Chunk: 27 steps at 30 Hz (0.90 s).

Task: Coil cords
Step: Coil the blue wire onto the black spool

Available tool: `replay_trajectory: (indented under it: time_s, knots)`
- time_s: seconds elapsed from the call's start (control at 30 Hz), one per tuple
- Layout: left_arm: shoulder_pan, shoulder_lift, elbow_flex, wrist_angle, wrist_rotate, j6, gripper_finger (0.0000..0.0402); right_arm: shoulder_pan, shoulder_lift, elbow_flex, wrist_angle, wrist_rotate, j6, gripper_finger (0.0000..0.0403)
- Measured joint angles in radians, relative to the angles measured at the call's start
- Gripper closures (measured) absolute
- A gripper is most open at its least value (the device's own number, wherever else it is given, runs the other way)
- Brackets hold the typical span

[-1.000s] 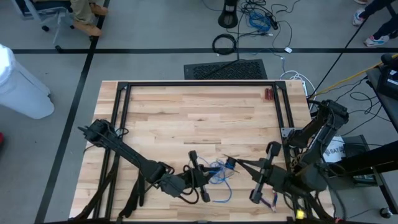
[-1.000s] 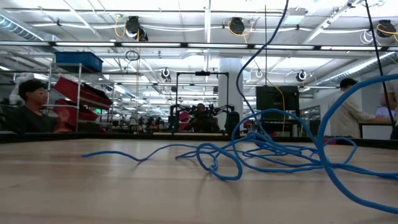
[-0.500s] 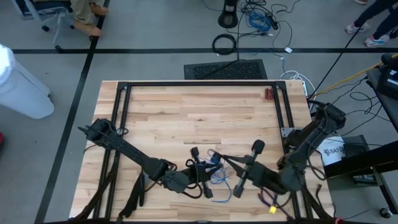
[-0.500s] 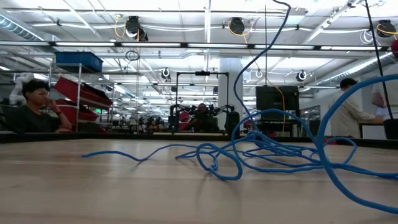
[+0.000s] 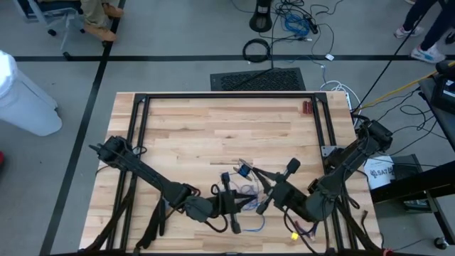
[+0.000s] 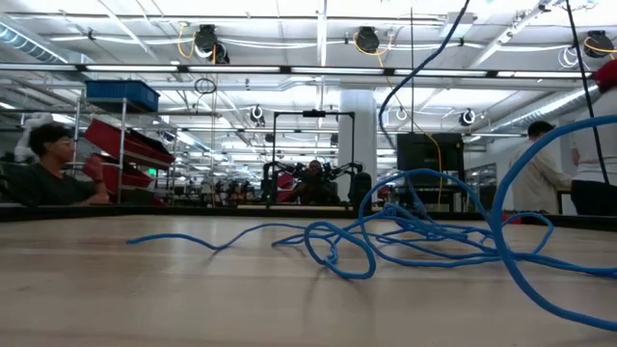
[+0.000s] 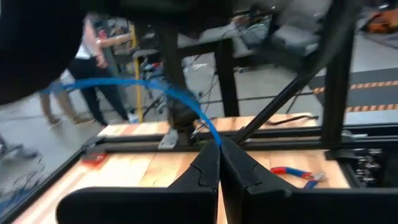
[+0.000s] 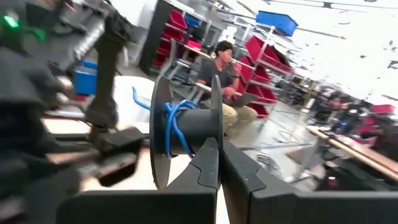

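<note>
Both arms meet at the table's six o'clock edge. The left gripper (image 7: 219, 149) is pinched shut on the blue cord (image 6: 405, 231), which sprawls loose there. The right gripper (image 8: 219, 152), closed, grips a dark spool (image 8: 186, 132) wound with cord.

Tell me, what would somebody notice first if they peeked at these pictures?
Probably the thin blue cord, lying in a loose tangle on the pale wooden table near its front edge. Right over it the two dark arms meet: the left gripper has its fingers shut on a strand of the cord, and the right gripper is shut on a black plastic spool with a few blue turns wound round it.
</note>
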Motion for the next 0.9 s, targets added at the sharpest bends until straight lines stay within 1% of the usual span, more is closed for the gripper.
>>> replay_trajectory:
  time_s: [0.1, 0.2, 0.43, 0.57, 0.63, 0.77, 0.9]
  knots:
    - [-0.009, 0.000, 0.000, 0.016, 0.035, 0.003, 0.0400, -0.001, -0.001, 0.000, -0.060, 0.038, 0.018, 0.0403]
    - [-0.012, -0.003, 0.000, 0.021, 0.066, 0.008, 0.0400, -0.001, -0.001, 0.000, -0.091, 0.041, 0.032, 0.0403]
    - [-0.039, -0.025, 0.000, 0.019, 0.073, 0.107, 0.0400, -0.001, -0.001, 0.000, -0.118, 0.039, -0.002, 0.0403]
    - [-0.057, -0.056, 0.000, 0.020, 0.074, 0.113, 0.0400, -0.001, -0.001, 0.000, -0.155, 0.030, 0.013, 0.0403]
    - [-0.065, -0.067, 0.000, 0.019, 0.073, 0.114, 0.0400, -0.001, -0.001, 0.000, -0.173, 0.006, 0.025, 0.0403]
    - [-0.092, -0.092, 0.000, 0.012, 0.039, 0.131, 0.0400, -0.001, -0.001, 0.000, -0.183, -0.045, 0.025, 0.0403]
    - [-0.130, -0.103, 0.000, 0.015, -0.075, 0.217, 0.0400, -0.001, -0.001, 0.000, -0.200, -0.088, 0.021, 0.0403]
